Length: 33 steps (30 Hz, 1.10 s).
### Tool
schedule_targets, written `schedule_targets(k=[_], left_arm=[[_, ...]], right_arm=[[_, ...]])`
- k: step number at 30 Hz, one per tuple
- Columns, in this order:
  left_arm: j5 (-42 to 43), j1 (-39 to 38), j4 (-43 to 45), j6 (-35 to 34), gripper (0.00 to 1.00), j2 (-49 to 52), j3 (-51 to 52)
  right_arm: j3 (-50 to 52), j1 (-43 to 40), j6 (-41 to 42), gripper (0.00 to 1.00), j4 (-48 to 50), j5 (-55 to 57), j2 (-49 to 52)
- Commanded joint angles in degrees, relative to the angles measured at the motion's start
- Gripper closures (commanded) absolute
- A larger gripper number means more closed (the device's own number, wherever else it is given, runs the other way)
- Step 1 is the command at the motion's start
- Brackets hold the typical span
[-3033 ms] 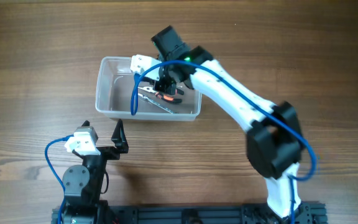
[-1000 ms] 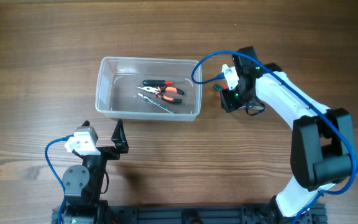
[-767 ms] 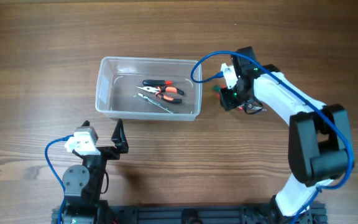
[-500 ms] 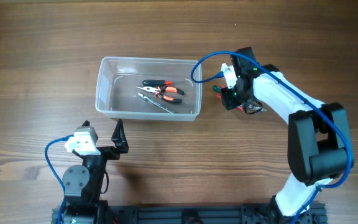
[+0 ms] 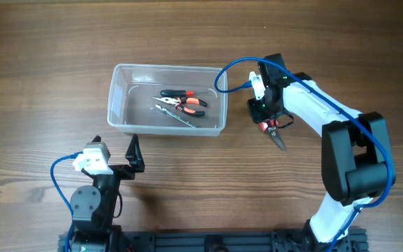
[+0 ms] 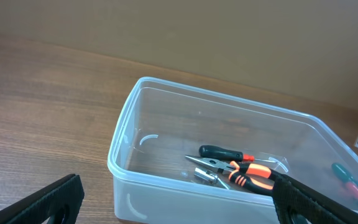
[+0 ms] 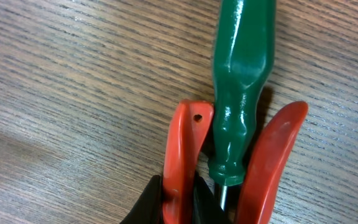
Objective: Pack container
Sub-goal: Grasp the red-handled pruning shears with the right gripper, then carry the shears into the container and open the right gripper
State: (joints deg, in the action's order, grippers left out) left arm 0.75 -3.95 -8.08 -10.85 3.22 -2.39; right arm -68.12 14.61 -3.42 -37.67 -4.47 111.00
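The clear plastic container (image 5: 119, 105) stands left of centre and holds black-and-orange pliers (image 5: 184, 105) and a metal tool. It also shows in the left wrist view (image 6: 166, 186). My right gripper (image 5: 266, 122) is right of the container, shut on one red handle (image 7: 182, 152) of red-handled pliers (image 5: 277, 136), whose metal tip points toward the table's front. A green screwdriver (image 7: 244, 87) lies between the two red handles. My left gripper (image 5: 135, 155) is open and empty in front of the container.
Bare wooden table (image 5: 47, 42) lies all around. The right arm's blue cable (image 5: 233, 70) loops over the container's right end. The left arm's base (image 5: 89, 203) sits at the front left.
My right gripper left the container, moved right to the tools on the table and closed on the red-handled pliers. The pliers' tip now sticks out below the gripper. The left arm has not moved.
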Motion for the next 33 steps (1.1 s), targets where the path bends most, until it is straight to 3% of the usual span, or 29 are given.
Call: schedule_targets(k=[1, 11, 18, 21, 24, 33], left_arm=[[-0.17, 0.33, -0.04, -0.5, 0.0, -0.09, 0.26], [-0.17, 0.33, -0.04, -0.5, 0.0, -0.09, 0.24], [-0.17, 0.33, -0.04, -0.5, 0.0, -0.09, 0.24], [-0.17, 0.33, -0.04, -0.5, 0.0, -0.09, 0.24], [-0.17, 0.33, -0.04, -0.5, 0.0, -0.09, 0.24], [-0.17, 0.33, -0.04, -0.5, 0.0, -0.09, 0.24]], right_arm=[[0.09, 0.13, 2.32, 0.96, -2.23, 4.76, 2.32], [-12.15, 0.2, 2.01, 0.96, -10.4, 7.04, -9.57], [-14.84, 0.22, 1.38, 0.96, -9.22, -0.5, -18.36], [-15.23, 1.38, -11.45, 0.96, -9.05, -16.06, -20.57], [-15.23, 4.24, -17.99, 0.96, -7.69, -23.69, -21.53], [-15.21, 18.03, -28.11, 0.96, 6.91, -22.14, -18.1]])
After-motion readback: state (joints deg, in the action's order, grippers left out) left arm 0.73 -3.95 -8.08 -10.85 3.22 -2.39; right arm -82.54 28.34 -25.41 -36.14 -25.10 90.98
